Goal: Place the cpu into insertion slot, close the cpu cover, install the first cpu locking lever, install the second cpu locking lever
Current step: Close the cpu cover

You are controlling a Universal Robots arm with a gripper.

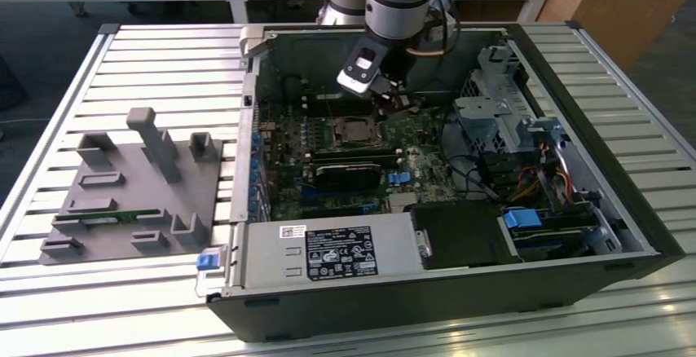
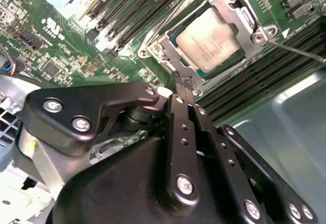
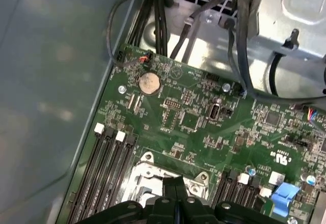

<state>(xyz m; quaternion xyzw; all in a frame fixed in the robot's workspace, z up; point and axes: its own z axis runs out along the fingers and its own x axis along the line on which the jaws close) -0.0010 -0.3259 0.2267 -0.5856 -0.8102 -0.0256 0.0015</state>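
A slatted metal table (image 1: 109, 308) carries the work. In the exterior view an open computer case (image 1: 435, 292) lies on its side at centre, which turns the green motherboard (image 1: 425, 161) up towards the arm. A grey fixture (image 1: 130, 194) sits at 9 o'clock of the case, close beside it.

The gripper (image 1: 383, 96) hangs inside the case, near the insertion slot (image 1: 354, 131) and at about 1 o'clock of it. In the second wrist view its fingers (image 2: 175, 122) are pinched together on nothing, judged a posture for pushing rather than carrying.

The cpu cover (image 2: 239, 18) appears to lie flat, framing the cpu (image 2: 209, 40), which is seated in the slot. A thin wire lever (image 2: 300, 52) runs out from the socket's corner; whether it is latched cannot be told.
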